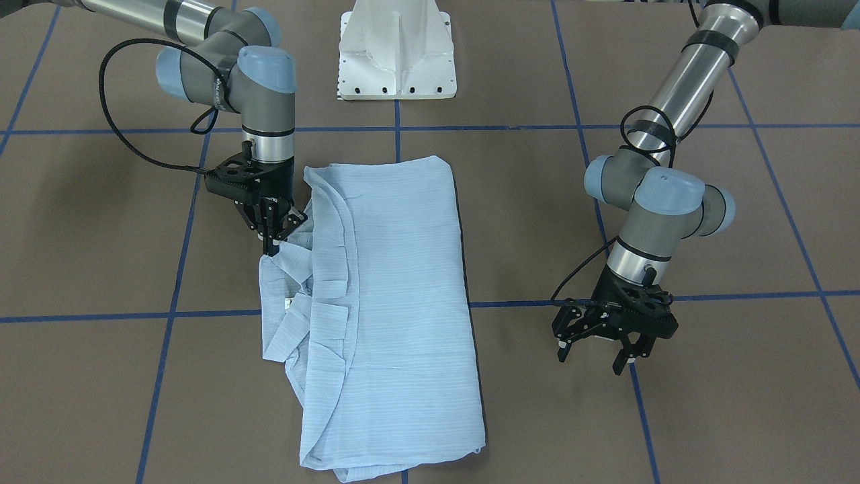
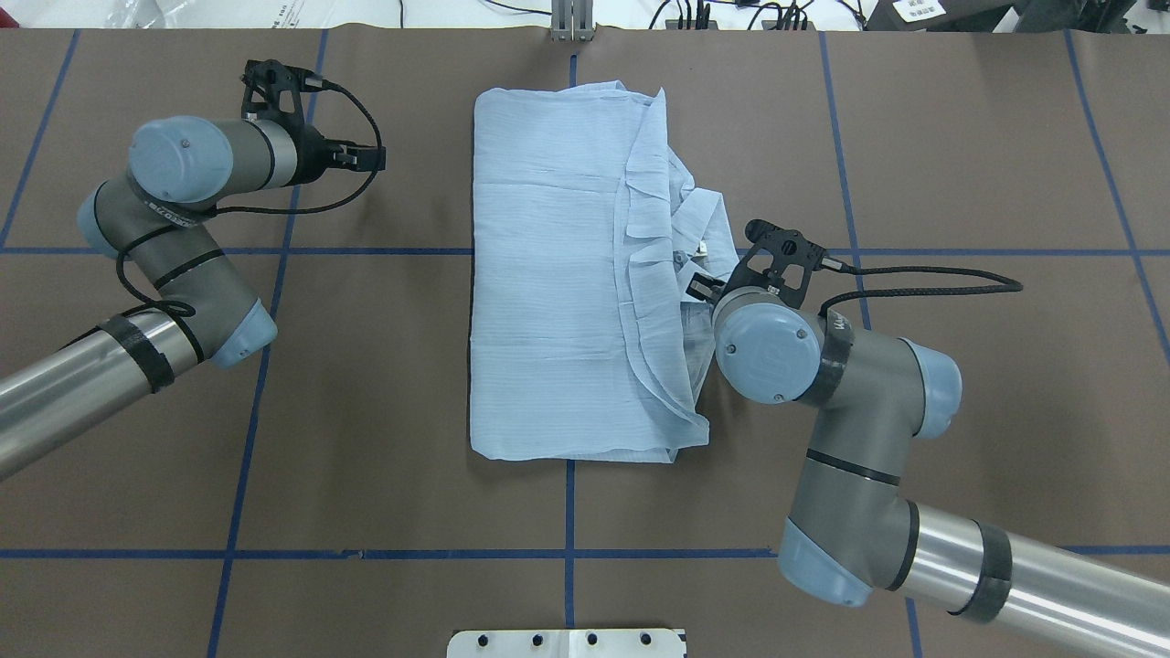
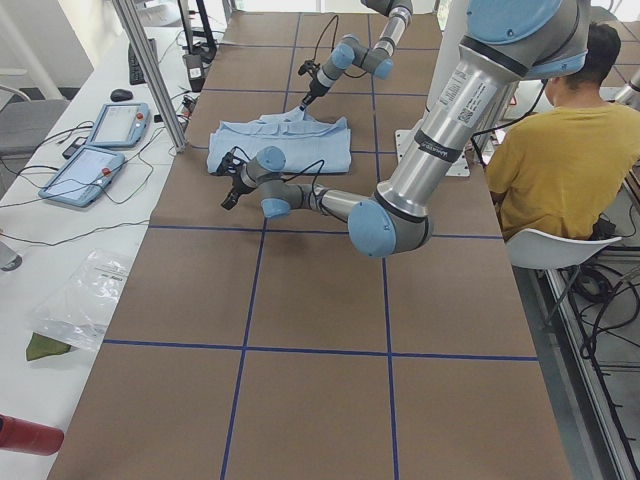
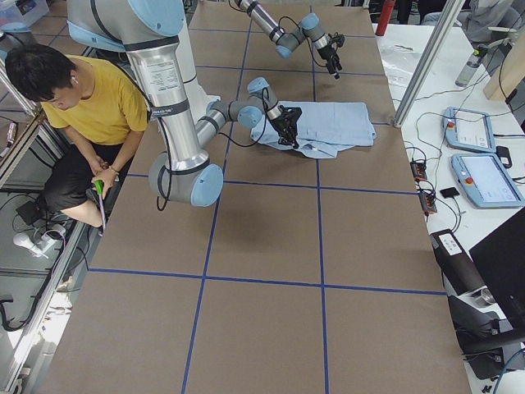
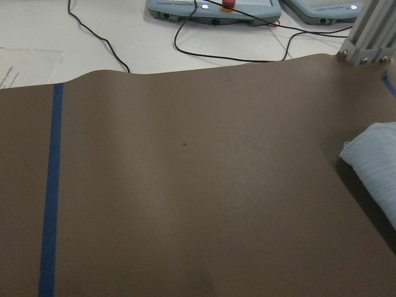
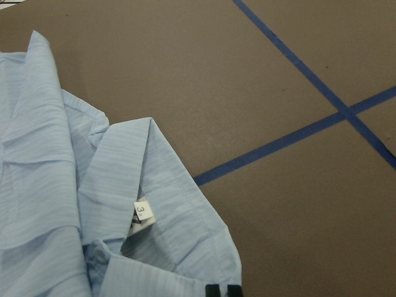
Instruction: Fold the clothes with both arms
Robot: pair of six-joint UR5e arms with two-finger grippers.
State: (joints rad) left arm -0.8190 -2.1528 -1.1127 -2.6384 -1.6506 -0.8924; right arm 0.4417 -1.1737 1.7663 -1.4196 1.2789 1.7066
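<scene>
The light-blue striped shirt (image 1: 403, 282) (image 2: 548, 274) lies folded into a long rectangle at the table's middle, with its collar and loose folds bunched on the right arm's side. My right gripper (image 1: 272, 236) (image 2: 699, 288) is shut on the shirt's edge beside the collar, and the cloth rises slightly to its tips. The right wrist view shows the collar (image 6: 161, 179), the white neck label (image 6: 143, 212) and a button (image 6: 96, 252), with the fingertips (image 6: 216, 289) at the bottom edge. My left gripper (image 1: 592, 357) hangs open above bare table, well clear of the shirt's other long side. In the left wrist view only a shirt corner (image 5: 377, 161) shows.
The white pedestal base (image 1: 396, 54) stands behind the shirt. Blue tape lines (image 1: 168, 312) grid the brown table. Teach pendants (image 4: 484, 176) and cables lie beyond the far table edge by an aluminium post (image 3: 150, 70). A person in yellow (image 3: 560, 160) sits behind the robot.
</scene>
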